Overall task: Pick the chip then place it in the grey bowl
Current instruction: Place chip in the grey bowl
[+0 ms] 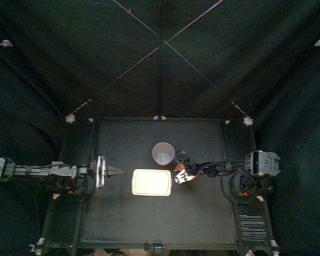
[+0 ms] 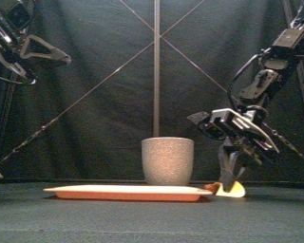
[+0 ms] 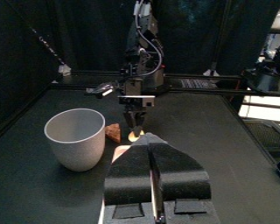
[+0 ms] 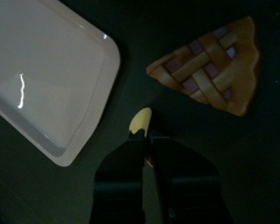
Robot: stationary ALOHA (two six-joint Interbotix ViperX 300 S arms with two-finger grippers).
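A pale yellow chip point(image 4: 140, 122) is pinched at the tips of my right gripper point(image 4: 143, 140), which is shut on it. In the front view the chip point(image 2: 234, 188) sits low at the table surface, just right of the pink tray point(image 2: 129, 192). The right gripper point(image 2: 231, 176) points straight down over it. The tall grey speckled cup point(image 2: 167, 159) stands behind the tray, left of the gripper; from above the cup point(image 1: 164, 153) is behind the tray point(image 1: 151, 182). My left gripper point(image 3: 154, 179) rests shut at the table's left side, facing the cup point(image 3: 76, 137).
A brown lattice-topped pie wedge toy point(image 4: 213, 66) lies on the table beside the chip, between the tray's right end and the gripper; in the front view only its edge point(image 2: 215, 187) shows. The tray point(image 4: 49, 79) holds nothing.
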